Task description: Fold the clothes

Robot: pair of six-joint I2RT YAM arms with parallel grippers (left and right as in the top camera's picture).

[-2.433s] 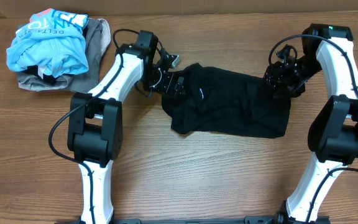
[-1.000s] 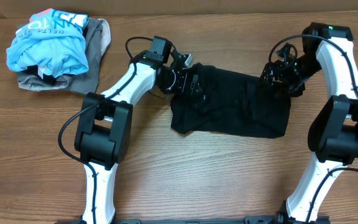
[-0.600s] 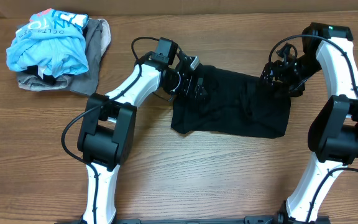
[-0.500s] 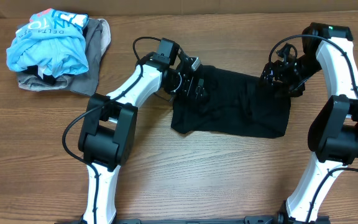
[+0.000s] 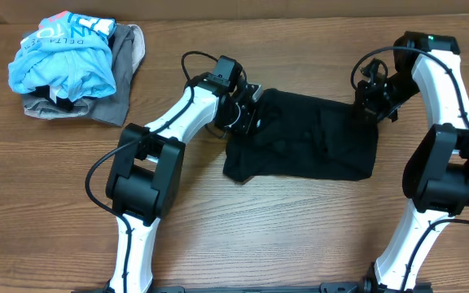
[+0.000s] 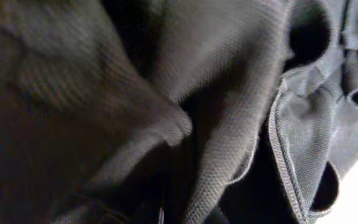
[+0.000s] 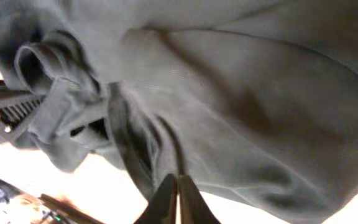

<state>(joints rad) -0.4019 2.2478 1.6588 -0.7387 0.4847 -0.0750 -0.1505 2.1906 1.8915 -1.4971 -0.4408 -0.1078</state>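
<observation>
1. Left tool [image 5: 248, 112]: at upper-left corner of black garment [image 5: 316, 142]; cloth fills its wrist view, so grip cannot be told.
2. Black garment lies rumpled on desk [image 5: 243, 232].
3. Right tool [image 5: 370, 104]: at garment's upper-right corner, fingers pinched narrow on cloth.

Bare table [image 5: 300, 236] lies open across the lower centre of the overhead frame, between the two arm bases. The left arm [image 5: 177, 118] slants from lower left up to the centre; the right arm [image 5: 446, 106] lines the right edge. The black garment [image 5: 308, 142] covers the middle. At upper left, the light blue shirt [image 5: 59, 53] and grey-tan garment [image 5: 124, 61] form a heap, with bare wood below it.
</observation>
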